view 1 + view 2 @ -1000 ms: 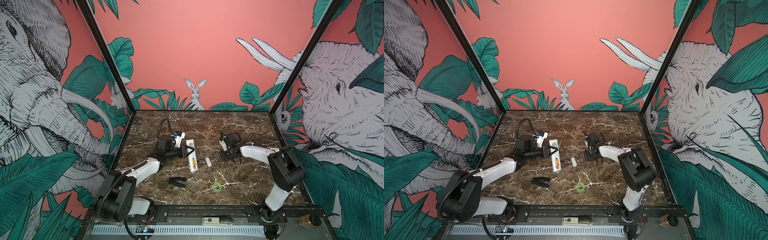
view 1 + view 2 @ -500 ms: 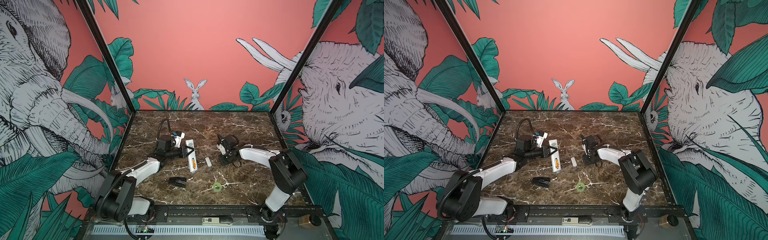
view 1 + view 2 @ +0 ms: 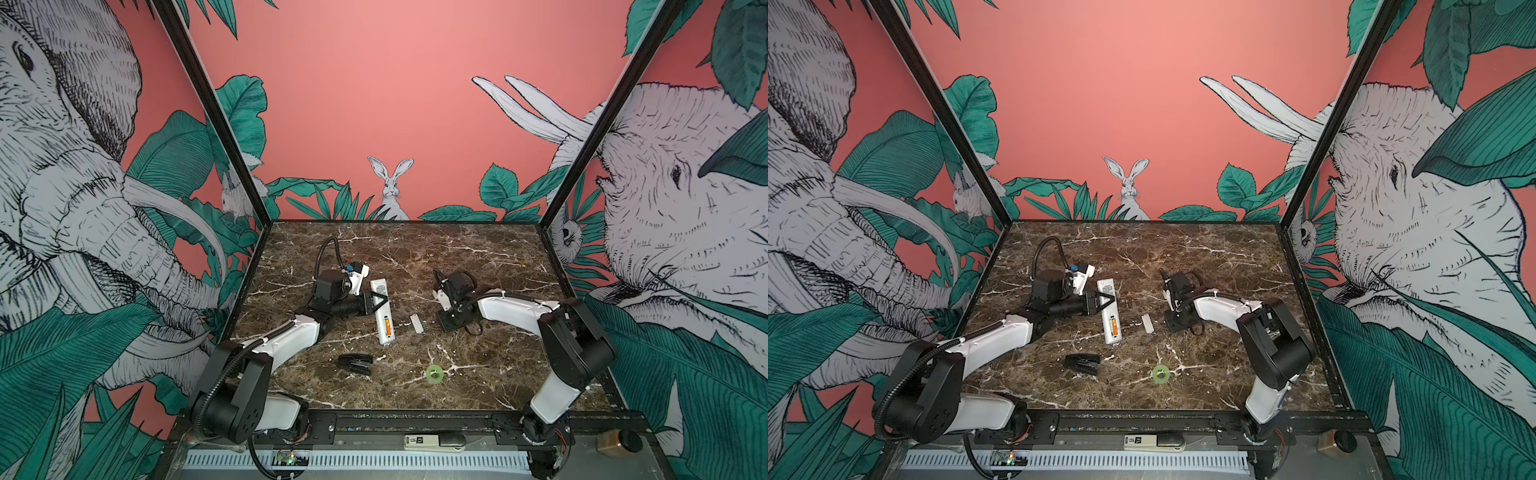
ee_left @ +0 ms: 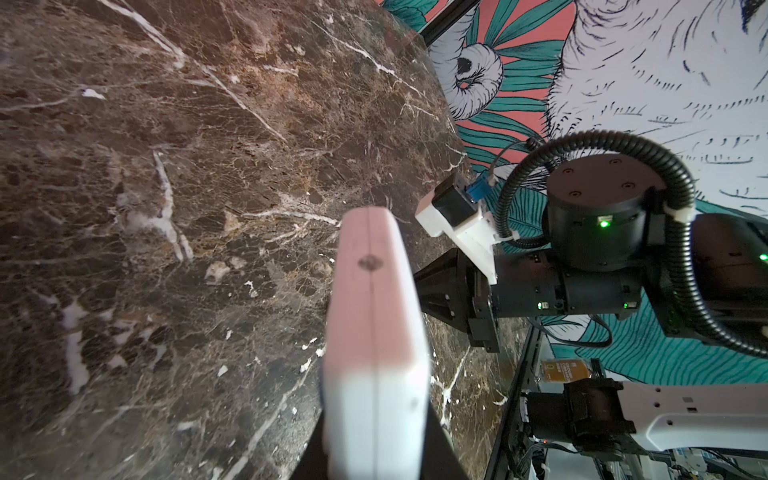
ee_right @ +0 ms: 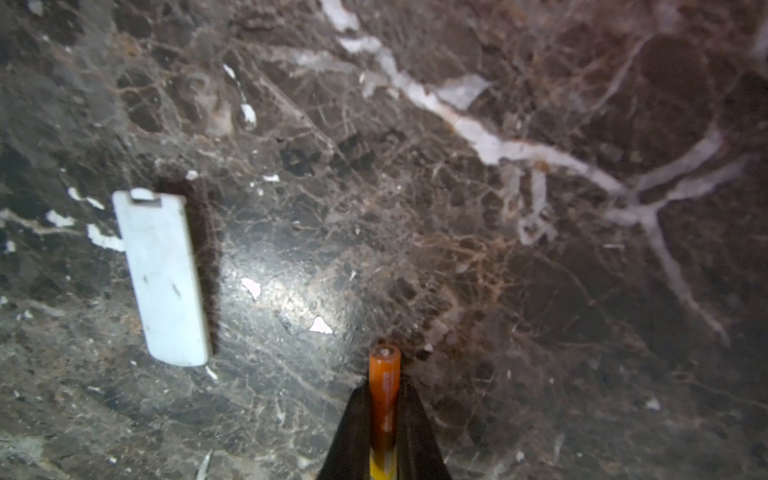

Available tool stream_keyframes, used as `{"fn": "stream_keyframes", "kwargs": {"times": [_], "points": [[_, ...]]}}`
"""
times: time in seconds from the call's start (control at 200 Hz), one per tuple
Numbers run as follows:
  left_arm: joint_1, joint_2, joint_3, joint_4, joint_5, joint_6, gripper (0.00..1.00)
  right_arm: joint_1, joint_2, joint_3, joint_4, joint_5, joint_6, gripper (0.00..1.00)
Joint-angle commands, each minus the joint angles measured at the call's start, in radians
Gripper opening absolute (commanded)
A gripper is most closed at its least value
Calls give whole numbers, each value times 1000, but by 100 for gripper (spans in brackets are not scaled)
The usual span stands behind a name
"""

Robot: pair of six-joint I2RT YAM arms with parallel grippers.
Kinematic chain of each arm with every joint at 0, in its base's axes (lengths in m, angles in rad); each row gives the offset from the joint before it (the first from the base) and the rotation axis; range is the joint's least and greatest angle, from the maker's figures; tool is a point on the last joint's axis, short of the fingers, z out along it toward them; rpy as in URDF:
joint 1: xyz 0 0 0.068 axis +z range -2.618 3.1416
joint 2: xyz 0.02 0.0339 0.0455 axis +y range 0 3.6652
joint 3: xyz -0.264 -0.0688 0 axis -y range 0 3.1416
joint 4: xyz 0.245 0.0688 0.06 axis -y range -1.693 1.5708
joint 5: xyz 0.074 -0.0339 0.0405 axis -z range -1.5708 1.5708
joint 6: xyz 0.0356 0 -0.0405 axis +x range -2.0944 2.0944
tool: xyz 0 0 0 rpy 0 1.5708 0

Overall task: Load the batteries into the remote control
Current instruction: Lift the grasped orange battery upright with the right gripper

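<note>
The white remote control (image 3: 382, 312) is held back-up above the marble, and one orange battery (image 3: 387, 326) sits in its open compartment. My left gripper (image 3: 376, 305) is shut across the remote's far half; in the left wrist view the remote (image 4: 374, 353) fills the gap between the jaws. My right gripper (image 3: 450, 323) hangs low over the table to the right of the remote. In the right wrist view it (image 5: 384, 395) is shut on a second orange battery (image 5: 385, 386), whose tip sticks out past the black fingertips.
The small white cover piece (image 3: 417, 323) lies between the remote and my right gripper, seen also in the right wrist view as a white cover (image 5: 162, 274). A black stapler (image 3: 354, 363) and a green tape ring (image 3: 434, 374) lie nearer the front edge.
My right gripper has shifted a little left toward the cover and remote, still holding the battery. The left arm and the remote have not moved.
</note>
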Motion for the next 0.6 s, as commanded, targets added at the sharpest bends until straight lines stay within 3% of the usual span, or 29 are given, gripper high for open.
{"fn": "stream_keyframes", "kwargs": {"times": [0.0,0.195,0.595], "points": [[5,-6,1,10,3,-4,0,9,33,21,-63,-2,6,18],[4,-9,5,1,8,7,0,9,53,50,-60,2,18,25],[4,-9,-7,18,5,1,0,-5,92,102,-64,22,1,25]]}}
